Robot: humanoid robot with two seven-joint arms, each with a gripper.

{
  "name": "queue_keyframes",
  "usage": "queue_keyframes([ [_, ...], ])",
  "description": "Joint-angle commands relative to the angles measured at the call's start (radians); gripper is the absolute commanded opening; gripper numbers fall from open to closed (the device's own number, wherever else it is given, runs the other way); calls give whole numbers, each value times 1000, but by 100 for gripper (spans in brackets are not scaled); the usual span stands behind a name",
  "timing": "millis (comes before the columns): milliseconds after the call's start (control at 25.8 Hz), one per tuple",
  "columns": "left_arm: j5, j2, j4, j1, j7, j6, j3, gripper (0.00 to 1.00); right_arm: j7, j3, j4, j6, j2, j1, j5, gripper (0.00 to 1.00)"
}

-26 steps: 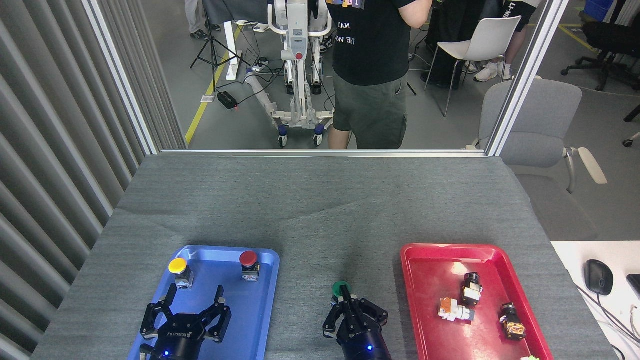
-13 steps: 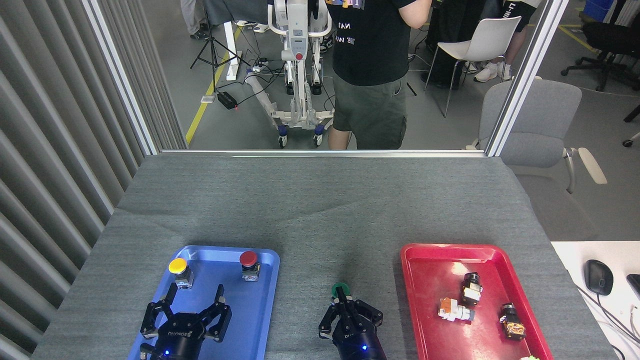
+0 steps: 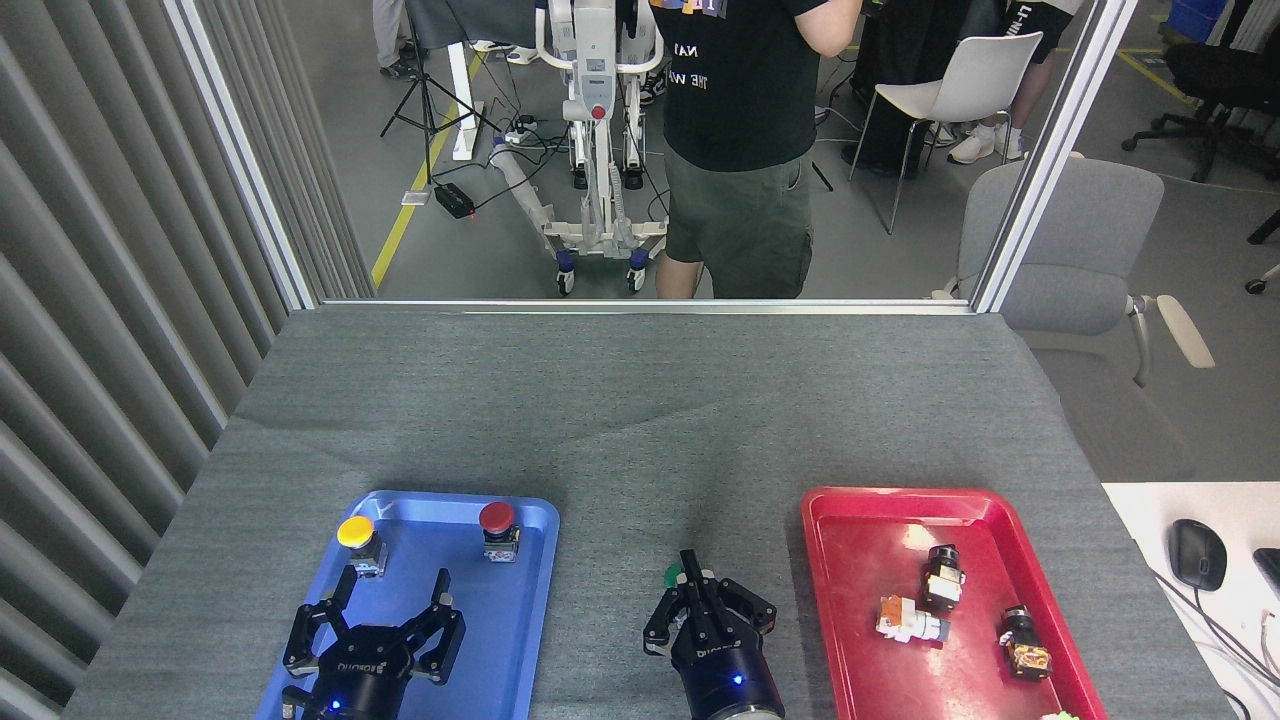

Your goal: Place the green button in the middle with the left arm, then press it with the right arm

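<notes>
Peeking out as a green sliver, the green button (image 3: 674, 575) sits on the middle (image 3: 640, 440), grey fabric between the trays, under the right gripper (image 3: 692, 585), fingers bunched narrow. The blue tray (image 3: 520, 620) holds a yellow button (image 3: 357, 535) and red button (image 3: 497, 520); the left gripper (image 3: 390, 590) spreads wide above it.

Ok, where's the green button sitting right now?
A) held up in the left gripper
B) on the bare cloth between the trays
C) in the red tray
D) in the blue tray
B: the green button sits on the grey cloth between the blue tray and the red tray, mostly hidden under the right gripper.
</notes>
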Motion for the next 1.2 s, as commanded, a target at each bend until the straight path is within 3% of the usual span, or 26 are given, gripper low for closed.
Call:
queue_keyframes([
  [0, 2, 0, 1, -1, 0, -3, 0, 99, -10, -12, -115, -10, -8, 44, 6, 4],
  [78, 0, 0, 1, -1, 2, -3, 0, 99, -12, -39, -174, -5, -18, 84, 6, 33],
  [194, 2, 0, 0, -3, 0, -5, 0, 99, -21, -150, -232, -4, -28, 153, 4, 88],
  [233, 0, 0, 1, -3, 0, -5, 0, 99, -22, -173, -246, -1, -37, 171, 4, 98],
  [349, 0, 0, -2, -1, 10, -8, 0, 100, -21, -249, -269, -8, -92, 222, -5, 100],
  [698, 0, 2, -8, 4, 4, -8, -2, 100, -16, -360, -276, -13, -141, 271, -62, 100],
  [930, 11, 0, -31, 7, 0, -6, 0, 100, -18, -363, -278, -13, -195, 274, -65, 100],
  [1163, 12, 0, -48, 7, 0, -8, 0, 100, -21, -348, -281, -67, -258, 262, -129, 100],
])
